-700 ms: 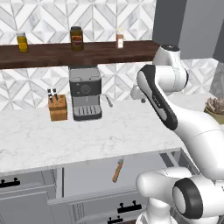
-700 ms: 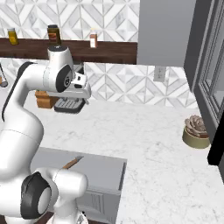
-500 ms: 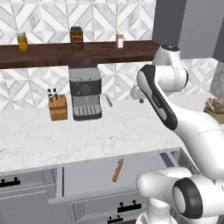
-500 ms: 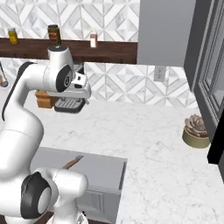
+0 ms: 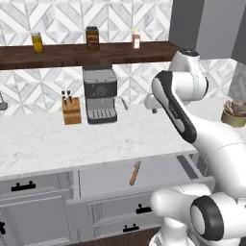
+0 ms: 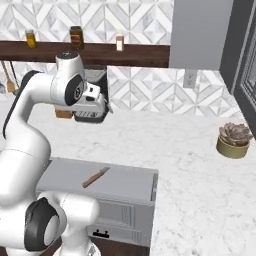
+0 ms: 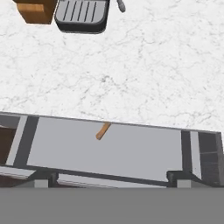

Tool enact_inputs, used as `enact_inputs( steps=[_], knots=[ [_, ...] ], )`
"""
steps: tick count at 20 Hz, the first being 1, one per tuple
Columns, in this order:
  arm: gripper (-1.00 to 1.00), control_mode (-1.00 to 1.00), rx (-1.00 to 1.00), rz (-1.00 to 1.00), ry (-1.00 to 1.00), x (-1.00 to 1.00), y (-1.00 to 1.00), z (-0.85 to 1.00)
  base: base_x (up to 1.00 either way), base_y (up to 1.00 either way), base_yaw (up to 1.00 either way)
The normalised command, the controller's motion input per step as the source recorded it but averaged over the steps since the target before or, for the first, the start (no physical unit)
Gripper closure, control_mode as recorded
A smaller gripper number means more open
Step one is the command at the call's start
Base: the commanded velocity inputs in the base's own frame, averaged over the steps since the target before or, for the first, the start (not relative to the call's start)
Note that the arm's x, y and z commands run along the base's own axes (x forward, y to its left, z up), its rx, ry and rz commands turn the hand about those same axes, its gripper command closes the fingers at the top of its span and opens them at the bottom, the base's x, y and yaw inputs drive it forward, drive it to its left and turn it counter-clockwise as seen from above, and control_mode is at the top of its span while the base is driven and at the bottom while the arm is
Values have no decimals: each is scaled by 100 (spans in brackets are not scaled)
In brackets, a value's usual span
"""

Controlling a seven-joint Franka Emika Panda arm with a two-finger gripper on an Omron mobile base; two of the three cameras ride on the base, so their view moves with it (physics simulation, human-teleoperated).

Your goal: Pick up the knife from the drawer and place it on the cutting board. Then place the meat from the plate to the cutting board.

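The small kitchen knife with an orange-brown wooden handle and short grey blade [image 5: 135,173] lies flat on the floor of the wide, shallow grey drawer [image 5: 158,170], which stands pulled out below the white marble counter [image 5: 72,139]. The knife rests near the drawer's back edge, close under the counter lip, roughly mid-width, its length slanted across the drawer.

It looks light and rigid, and should not flex or deform under a pinch. The wooden handle is the better place to take hold: thicker and less slippery than the thin blade, which lies nearly flush with the drawer floor. Closing across the handle's narrow width seems wisest.

The two-finger gripper [image 6: 96,104] hangs high over the counter, in front of the black-and-grey coffee machine [image 5: 100,94], well apart from the knife. The hand view looks down on the knife [image 7: 103,131], so it lies below the tool and back toward my base. Whether the jaws stand apart or together I cannot tell.
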Motion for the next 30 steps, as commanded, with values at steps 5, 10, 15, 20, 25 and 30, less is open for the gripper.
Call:
enact_inputs(
  steps=[5, 10, 15, 20, 25, 30],
  knots=[
    [-100, 100, 0, 0, 0, 0, 0, 0, -13, 49, -1],
    [-100, 100, 0, 0, 0, 0, 0, 0, -58, -5, 0],
    [-100, 100, 0, 0, 0, 0, 0, 0, -15, 0, 0],
    [-100, -100, 0, 0, 0, 3, -1, -16, 0, 0, 0],
    [-100, -100, 0, 0, 5, 27, -1, -95, 0, 0, 0],
    [-100, -100, 0, 0, 7, 5, -9, -92, 0, 0, 0]
  ],
)
